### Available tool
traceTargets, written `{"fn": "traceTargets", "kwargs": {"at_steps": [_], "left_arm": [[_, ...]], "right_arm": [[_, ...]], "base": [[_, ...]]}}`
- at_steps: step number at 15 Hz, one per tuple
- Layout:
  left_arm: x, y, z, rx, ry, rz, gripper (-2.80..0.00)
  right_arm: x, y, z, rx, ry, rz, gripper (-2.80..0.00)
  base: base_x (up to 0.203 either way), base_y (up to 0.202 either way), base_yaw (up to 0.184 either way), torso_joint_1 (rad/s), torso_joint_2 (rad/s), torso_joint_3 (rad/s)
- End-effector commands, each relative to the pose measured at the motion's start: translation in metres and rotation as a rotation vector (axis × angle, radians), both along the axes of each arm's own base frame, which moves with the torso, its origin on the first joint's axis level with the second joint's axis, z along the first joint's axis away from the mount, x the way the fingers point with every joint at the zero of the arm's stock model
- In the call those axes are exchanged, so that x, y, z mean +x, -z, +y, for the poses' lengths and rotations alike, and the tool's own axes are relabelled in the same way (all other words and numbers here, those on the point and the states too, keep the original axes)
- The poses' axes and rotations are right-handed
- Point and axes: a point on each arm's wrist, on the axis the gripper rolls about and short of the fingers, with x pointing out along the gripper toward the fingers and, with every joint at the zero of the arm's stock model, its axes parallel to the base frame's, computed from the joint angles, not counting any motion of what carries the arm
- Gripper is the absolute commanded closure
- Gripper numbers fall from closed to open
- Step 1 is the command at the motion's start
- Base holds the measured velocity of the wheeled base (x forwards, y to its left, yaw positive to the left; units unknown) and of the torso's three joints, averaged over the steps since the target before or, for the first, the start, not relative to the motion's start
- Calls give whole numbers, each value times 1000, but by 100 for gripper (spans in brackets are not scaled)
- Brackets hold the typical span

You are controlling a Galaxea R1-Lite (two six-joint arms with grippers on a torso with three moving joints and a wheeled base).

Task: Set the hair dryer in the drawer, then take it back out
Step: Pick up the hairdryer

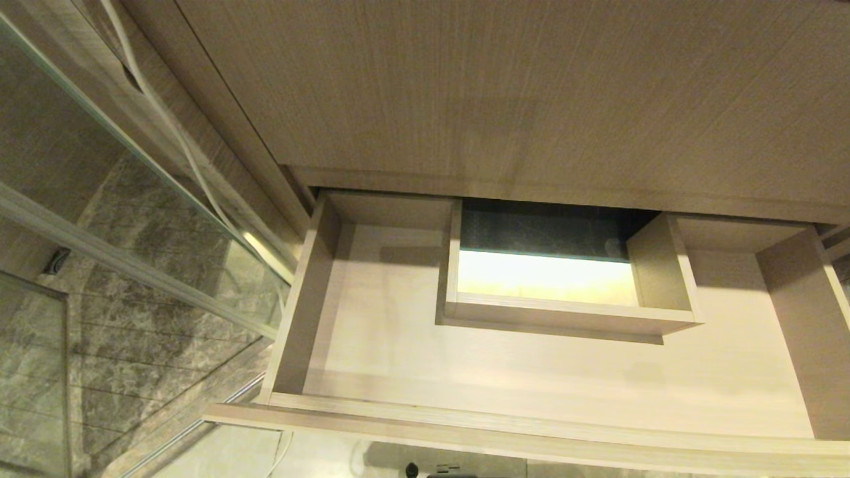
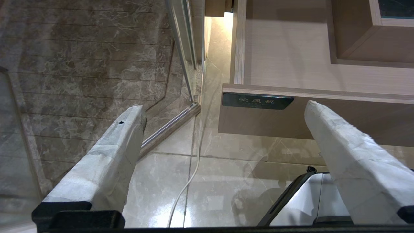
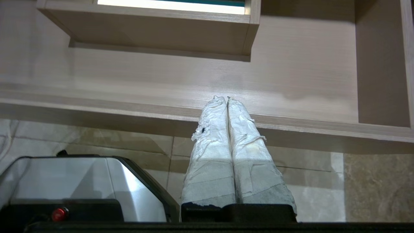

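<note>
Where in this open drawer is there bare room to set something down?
The drawer floor is bare on its left side, along the strip between the front panel and the boxed cutout, and on its right side. The cutout fills the middle back. No hair dryer shows.

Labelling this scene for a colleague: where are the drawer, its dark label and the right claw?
drawer (image 1: 531, 388): head view, bare floor.
dark label (image 2: 257, 101): left wrist view, middle.
right claw (image 3: 227, 98): right wrist view, between the shut fingertips.
</note>
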Motion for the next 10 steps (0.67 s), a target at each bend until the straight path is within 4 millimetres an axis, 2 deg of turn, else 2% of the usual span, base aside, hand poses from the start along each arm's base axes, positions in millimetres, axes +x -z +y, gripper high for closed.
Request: {"fn": "traceTargets", "kwargs": {"at_steps": [1,10], "left_arm": [[0,0,0,0,0,0,-280],[0,0,0,0,0,1,-280]], "right_arm": [[-1,0,0,4,0,-7,0],[-1,0,0,4,1,-7,0]], "base": [[0,0,0,0,0,0],[0,0,0,0,0,0]]}}
